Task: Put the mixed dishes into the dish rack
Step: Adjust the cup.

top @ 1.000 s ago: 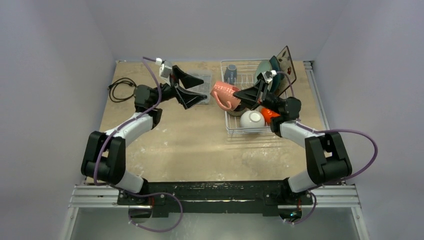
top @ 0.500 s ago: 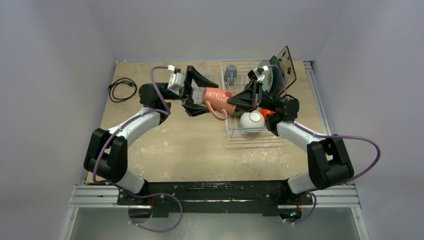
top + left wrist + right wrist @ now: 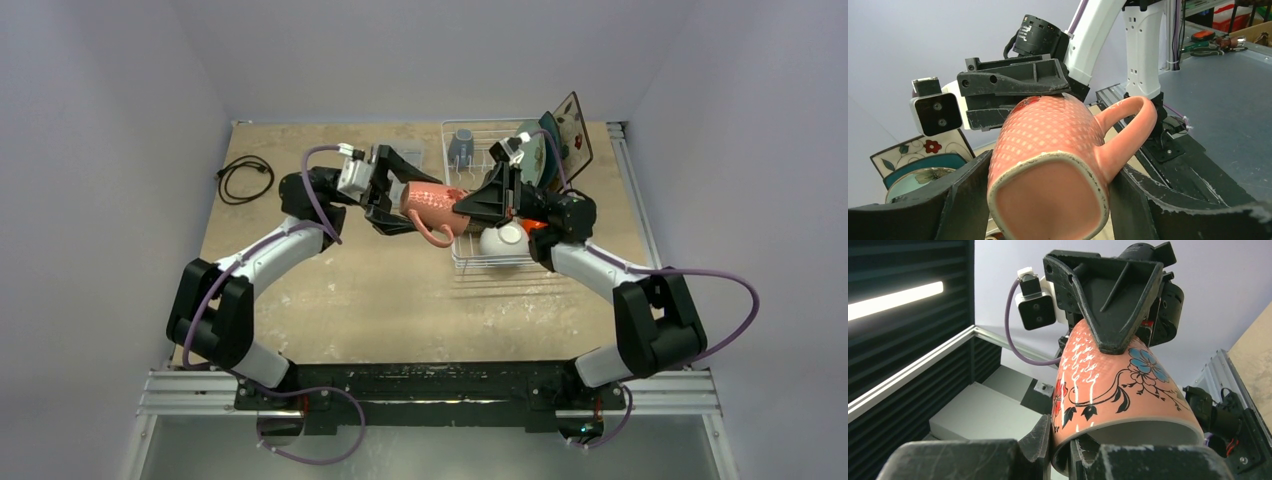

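The salmon-pink mug (image 3: 432, 204) hangs sideways in the air just left of the dish rack (image 3: 470, 263), held between both arms. My left gripper (image 3: 397, 196) is shut across its base; its fingers (image 3: 965, 197) press both sides of the mug (image 3: 1048, 165). My right gripper (image 3: 482, 204) pinches the rim of the mug (image 3: 1118, 385), one finger outside and one inside. In the rack are the grey-blue mug (image 3: 461, 146), white bowl (image 3: 503, 240), orange bowl (image 3: 538, 228), cream floral plate (image 3: 571, 122), teal plate (image 3: 549, 140) and pale green plate (image 3: 530, 152). The brown bowl is hidden.
The clear plastic box (image 3: 408, 153) lies behind my left gripper at the back of the table. A coiled black cable (image 3: 245, 178) lies at the back left. The rack stands at the back right, close to the right wall.
My left gripper swung right from the clear box and closed on the mug's base. My right gripper carried the mug left, out from over the rack.
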`<state>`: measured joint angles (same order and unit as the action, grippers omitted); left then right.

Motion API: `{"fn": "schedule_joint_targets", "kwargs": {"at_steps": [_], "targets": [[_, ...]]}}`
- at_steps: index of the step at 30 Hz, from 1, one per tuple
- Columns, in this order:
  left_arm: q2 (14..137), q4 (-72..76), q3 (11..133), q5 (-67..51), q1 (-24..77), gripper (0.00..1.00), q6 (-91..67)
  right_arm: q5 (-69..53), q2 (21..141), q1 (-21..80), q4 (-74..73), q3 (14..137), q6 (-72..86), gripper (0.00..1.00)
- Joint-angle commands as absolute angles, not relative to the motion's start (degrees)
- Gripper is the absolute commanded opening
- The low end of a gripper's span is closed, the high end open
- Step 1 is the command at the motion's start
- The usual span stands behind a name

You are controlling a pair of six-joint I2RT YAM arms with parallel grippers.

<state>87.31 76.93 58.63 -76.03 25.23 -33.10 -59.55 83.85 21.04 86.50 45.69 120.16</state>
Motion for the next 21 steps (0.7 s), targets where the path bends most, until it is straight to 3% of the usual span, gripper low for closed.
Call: {"fn": "schedule_joint_targets", "kwargs": {"at_steps": [1,3,5,7,9,13,16,21], "targets": [[86.72,81.51,59.55,-76.81,27.03,0.53,-34.09,-57.8,83.67,21.86,102.97,48.96,132.51,0.0],[86.18,81.56,59.31,-75.92,27.02,0.36,-34.18,-58.27,83.72,21.81,102.17,48.81,131.78,0.0],[85.43,81.56,59.27,-74.66,27.09,0.11,-35.48,-59.2,83.54,21.83,99.55,48.58,129.39,0.0],[85.02,81.44,59.16,-73.99,27.06,0.0,-36.69,-60.12,82.77,21.81,94.3,48.12,124.84,0.0],[84.26,81.47,58.03,-71.94,27.06,0.0,-37.53,-61.08,81.94,21.84,87.26,48.2,118.12,0.07],[82.84,79.44,56.31,-69.0,26.97,0.0,-37.58,-61.83,80.23,21.61,73.52,49.18,105.69,0.45],[80.93,70.03,55.61,-65.89,26.9,0.0,-32.79,-61.82,78.45,20.96,62.05,50.38,95.81,0.71],[76.27,39.84,57.67,-56.65,26.89,0.0,-19.26,-60.6,75.05,17.76,46.41,50.5,82.63,0.92]]}}
